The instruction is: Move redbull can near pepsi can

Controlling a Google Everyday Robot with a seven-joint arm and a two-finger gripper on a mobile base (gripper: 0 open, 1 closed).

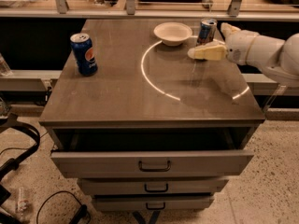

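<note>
The redbull can [207,28] stands upright near the back right corner of the counter [117,101], a little in from the right edge. The pepsi can [84,55] stands upright well apart from it, near the left edge and toward the back left corner, its round logo facing forward.

The end effector [200,53] reaches in over the right edge on a white arm [261,52]. Its pale tip lies just in front of the redbull can and hides the can's base. It is wide open and not gripping the can; whether it touches the can at all cannot be told from this view.

A white bowl [172,33] sits just beside the redbull can on its left, close to the back edge, so it stands between the two cans at the back of the counter. The middle and front of the counter between the cans carry only a bright arc of light [142,69], curving from near the bowl toward the front.

Below the front edge, the top drawer [152,161] is pulled out, and the lower drawers [154,186] under it are shut. Dark cables [18,139] lie on the speckled floor to the left.
</note>
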